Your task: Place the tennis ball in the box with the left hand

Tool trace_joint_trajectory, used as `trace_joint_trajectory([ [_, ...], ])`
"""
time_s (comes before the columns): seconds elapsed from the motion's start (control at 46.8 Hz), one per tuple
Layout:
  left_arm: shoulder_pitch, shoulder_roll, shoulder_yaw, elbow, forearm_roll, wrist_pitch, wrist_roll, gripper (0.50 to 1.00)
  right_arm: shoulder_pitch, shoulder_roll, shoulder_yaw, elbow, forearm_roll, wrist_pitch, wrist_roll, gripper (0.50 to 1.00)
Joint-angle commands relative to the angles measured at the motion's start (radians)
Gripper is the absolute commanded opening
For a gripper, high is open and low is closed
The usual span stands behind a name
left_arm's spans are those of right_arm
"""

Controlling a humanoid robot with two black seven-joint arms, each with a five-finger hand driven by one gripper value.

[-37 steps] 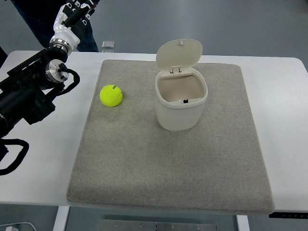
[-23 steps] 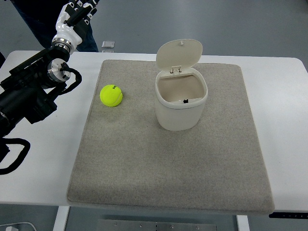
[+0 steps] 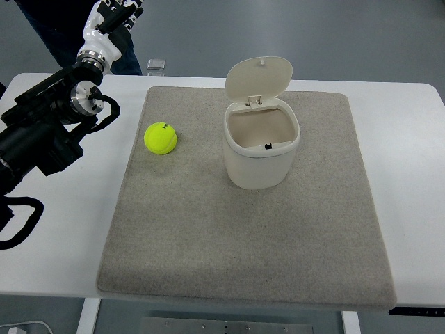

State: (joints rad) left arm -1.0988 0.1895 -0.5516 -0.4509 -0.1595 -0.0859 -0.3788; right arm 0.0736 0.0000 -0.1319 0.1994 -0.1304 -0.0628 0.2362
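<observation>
A yellow-green tennis ball point(image 3: 160, 138) lies on the left part of the grey mat point(image 3: 243, 229). To its right stands a cream box point(image 3: 261, 142) with its lid tipped up at the back, and its inside shows nothing. My left arm enters from the left edge. Its white and black hand point(image 3: 113, 14) is at the top edge of the picture, beyond the table's far side and well above the ball, partly cut off by the frame, its fingers spread and holding nothing.
The white table point(image 3: 417, 139) shows on both sides of the mat. A small grey object point(image 3: 156, 65) lies at the table's far edge. A person's dark clothing point(image 3: 49, 28) shows at the top left. Black cables point(image 3: 21, 223) hang at the left.
My left hand has moved a little up and to the right, further toward the top edge. The ball and box have not moved.
</observation>
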Motion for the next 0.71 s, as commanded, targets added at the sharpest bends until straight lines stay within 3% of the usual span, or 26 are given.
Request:
trace_joint_trajectory([
  [0.0, 0.005, 0.002, 0.002, -0.011, 0.0, 0.003, 0.0, 0.994, 0.0, 0.0, 0.0, 0.0, 0.0, 0.0, 0.0, 0.938],
  [0.406, -0.082, 0.038, 0.205, -0.048, 0.0, 0.04, 0.049, 0.994, 0.0, 0.0, 0.0, 0.0, 0.0, 0.0, 0.0, 0.938],
  [0.684, -0.141, 0.068, 0.318, -0.117, 0.0, 0.043, 0.202, 0.994, 0.0, 0.0, 0.0, 0.0, 0.0, 0.0, 0.0, 0.938],
])
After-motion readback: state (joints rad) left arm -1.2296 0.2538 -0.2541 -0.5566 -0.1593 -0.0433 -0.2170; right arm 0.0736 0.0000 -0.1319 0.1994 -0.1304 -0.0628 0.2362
